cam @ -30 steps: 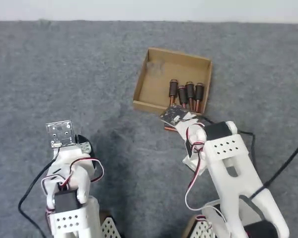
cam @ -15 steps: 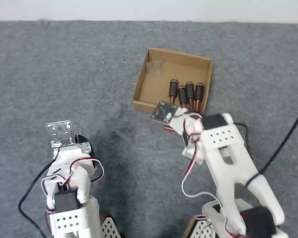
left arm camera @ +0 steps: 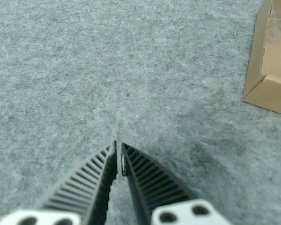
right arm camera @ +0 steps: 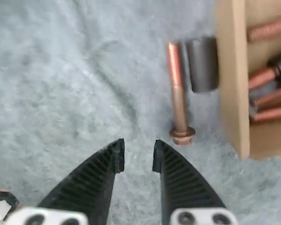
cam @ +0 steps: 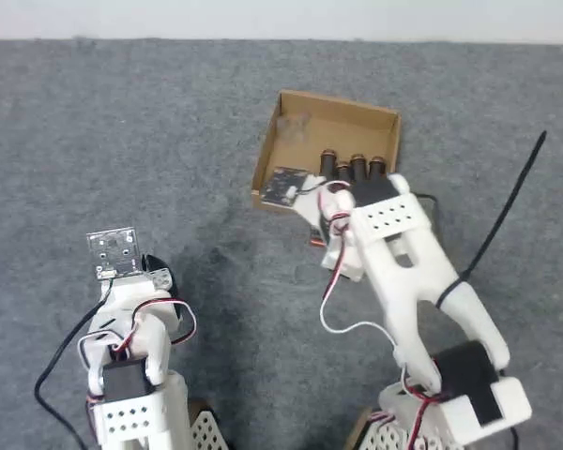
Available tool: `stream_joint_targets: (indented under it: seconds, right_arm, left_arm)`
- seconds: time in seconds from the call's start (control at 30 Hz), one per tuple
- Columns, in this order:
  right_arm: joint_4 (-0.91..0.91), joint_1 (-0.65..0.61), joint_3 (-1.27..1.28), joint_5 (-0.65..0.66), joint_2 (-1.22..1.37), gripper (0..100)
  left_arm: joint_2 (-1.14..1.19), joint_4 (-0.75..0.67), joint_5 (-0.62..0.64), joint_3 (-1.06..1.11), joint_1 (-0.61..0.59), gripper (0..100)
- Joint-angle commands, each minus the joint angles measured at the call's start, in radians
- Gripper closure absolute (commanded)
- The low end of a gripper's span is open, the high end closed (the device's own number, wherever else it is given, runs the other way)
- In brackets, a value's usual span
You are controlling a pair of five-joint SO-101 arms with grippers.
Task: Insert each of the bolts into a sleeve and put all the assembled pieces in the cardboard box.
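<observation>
Grey carpet (cam: pixel 122 122) covers the table. Four assembled pieces (cam: pixel 358 165) lie in the cardboard box (cam: pixel 357 111). One sleeve (right arm camera: pixel 202 64) rests against the box's outer wall, with one loose bolt (right arm camera: pixel 177 89) just beside it on the carpet. The right gripper (right arm camera: pixel 138 154) hovers near the bolt's head, jaws a little apart and empty. The left gripper (left arm camera: pixel 119 152) hangs over bare carpet, jaws all but closed, holding nothing. So narrow an opening could nudge the bolt instead of straddling it, rolling it into the sleeve, and the wall leaves a finger little room.
</observation>
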Motion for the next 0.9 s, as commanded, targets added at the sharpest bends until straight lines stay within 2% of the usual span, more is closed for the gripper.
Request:
stream_joint_targets:
  seconds: [0.0,0.2,0.33,0.6,0.87]
  right_arm:
    - [0.024,-0.062,-0.094,0.014,0.002,87.5]
    - [0.012,-0.091,-0.141,0.021,0.073,86.7]
    - [0.012,-0.091,-0.199,0.087,0.150,86.7]
    - [0.013,-0.085,-0.381,0.091,0.354,86.8]
    - [0.021,0.010,-0.508,0.155,0.473,86.8]
  left_arm:
    - [0.000,0.002,-0.014,-0.013,-0.006,99]
    - [0.000,0.002,-0.014,-0.013,-0.006,99]
    - [0.000,0.000,-0.014,-0.013,-0.006,99]
    - [0.000,-0.002,-0.015,-0.013,-0.006,99]
    - [0.000,-0.003,-0.015,-0.013,-0.006,99]
